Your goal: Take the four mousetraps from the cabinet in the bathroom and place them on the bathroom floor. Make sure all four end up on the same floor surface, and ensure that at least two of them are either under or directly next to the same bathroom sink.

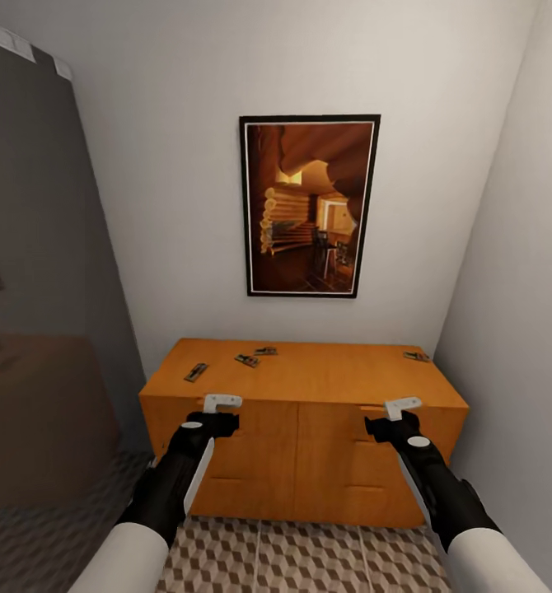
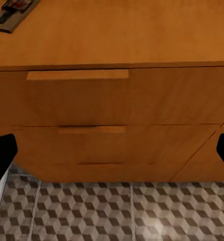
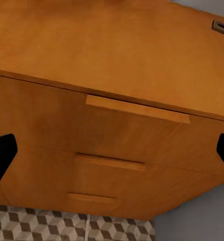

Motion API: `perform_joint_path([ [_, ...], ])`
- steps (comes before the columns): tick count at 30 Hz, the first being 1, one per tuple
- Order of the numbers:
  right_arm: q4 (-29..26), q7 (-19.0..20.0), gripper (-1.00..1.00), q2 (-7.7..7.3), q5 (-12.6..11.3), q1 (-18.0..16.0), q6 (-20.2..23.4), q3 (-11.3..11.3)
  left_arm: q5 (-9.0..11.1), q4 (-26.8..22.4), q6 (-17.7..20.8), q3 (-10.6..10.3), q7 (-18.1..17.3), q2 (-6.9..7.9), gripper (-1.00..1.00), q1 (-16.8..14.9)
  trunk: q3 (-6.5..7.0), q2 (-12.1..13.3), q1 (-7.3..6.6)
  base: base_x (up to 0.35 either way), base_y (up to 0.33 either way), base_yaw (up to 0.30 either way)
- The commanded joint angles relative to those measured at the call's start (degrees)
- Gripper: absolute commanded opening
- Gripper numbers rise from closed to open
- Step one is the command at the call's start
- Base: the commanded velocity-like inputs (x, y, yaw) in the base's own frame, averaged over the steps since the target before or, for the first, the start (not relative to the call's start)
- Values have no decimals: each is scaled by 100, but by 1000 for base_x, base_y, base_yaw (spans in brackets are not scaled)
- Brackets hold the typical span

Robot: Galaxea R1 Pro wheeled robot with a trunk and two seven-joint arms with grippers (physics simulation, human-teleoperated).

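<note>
Four mousetraps sit on the cabinet [image 1: 301, 387] top: one near the left edge [image 1: 196, 372], two close together mid-rear [image 1: 246, 360] [image 1: 266, 351], one at the far right rear corner [image 1: 416, 357]. Their wire detail is too small to resolve. Left tool [image 1: 222, 403] and right tool [image 1: 402, 405] hover level with the front top edge, fingers spread apart, both empty. Side room is tight: a white wall runs close along the cabinet's right end, a dark grey panel [image 1: 53, 206] on the left. Bathroom floor [image 1: 309, 560] tiles show in front of the drawers. Left wrist view cuts one trap off at the frame corner [image 2: 14, 11]; right wrist view clips another [image 3: 221, 26].
</note>
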Motion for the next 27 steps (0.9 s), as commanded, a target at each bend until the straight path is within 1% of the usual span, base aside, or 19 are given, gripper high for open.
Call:
perform_joint_path([
  [1, -34, 6, 100, 0, 48, 0, 34, -4, -95, -9, 32, -53, 0, 0, 100, -1, -3, -5, 4, 170, 0, 0],
  [3, -68, 5, 100, -1, 49, 0, 37, -6, -145, -18, 26, -148, 0, 0, 100, -1, -3, -5, 4, 111, 0, 0],
  [4, -90, 4, 100, -1, 50, 0, 35, -6, -177, -28, -9, -265, 3, 0, 100, -2, -3, -5, 4, 69, 0, 0],
  [5, -112, 16, 100, 1, 49, 0, 34, -5, -215, -50, -52, -478, 17, 0, 100, -2, -3, -5, 4, 28, 0, 0],
  [6, -116, 19, 100, 1, 50, 0, 33, -5, -220, -54, -59, -534, 19, 0, 100, -2, -3, -5, 4, 23, 0, 0],
  [7, -120, 23, 100, 2, 50, 0, 33, -5, -233, -61, -80, -656, 21, 0, 100, -2, -3, -5, 4, 15, 0, 0],
  [9, -123, 25, 100, 3, 50, 0, 33, -5, -244, -66, -117, -797, 25, 0, 100, -2, -3, -5, 4, 10, 0, 0],
  [10, -127, 28, 100, 6, 45, 0, 33, -5, -261, -71, -255, -1086, 32, 0, 100, 3, -3, -5, 4, 3, 0, 0],
  [11, -127, 28, 100, 6, 45, 0, 33, -5, -261, -71, -279, -1114, 32, 0, 100, 2, -3, -5, 4, 2, 0, 0],
  [15, -128, 29, 100, 7, 43, 0, 33, -5, -237, -73, -352, -1183, 21, 0, 100, 3, -3, -5, 4, 1, 0, 0],
  [20, -128, 29, 100, 7, 41, 0, 33, -5, -201, -73, -378, -1153, 5, 0, 100, 4, -3, -5, 4, 0, 0, 0],
  [24, -128, 31, 100, 7, 36, 0, 33, -5, -60, -72, -389, -985, -16, 0, 100, 5, -3, -5, 4, 0, 0, 0],
  [25, -128, 34, 100, 7, 37, 0, 33, -5, 72, -64, -395, -863, -28, 0, 100, 6, -3, -5, 4, 0, 0, 0],
  [27, -128, 34, 100, 7, 39, 0, 34, -5, 248, -52, -420, -735, -48, 0, 100, 6, -3, -5, 4, 0, 0, 0],
])
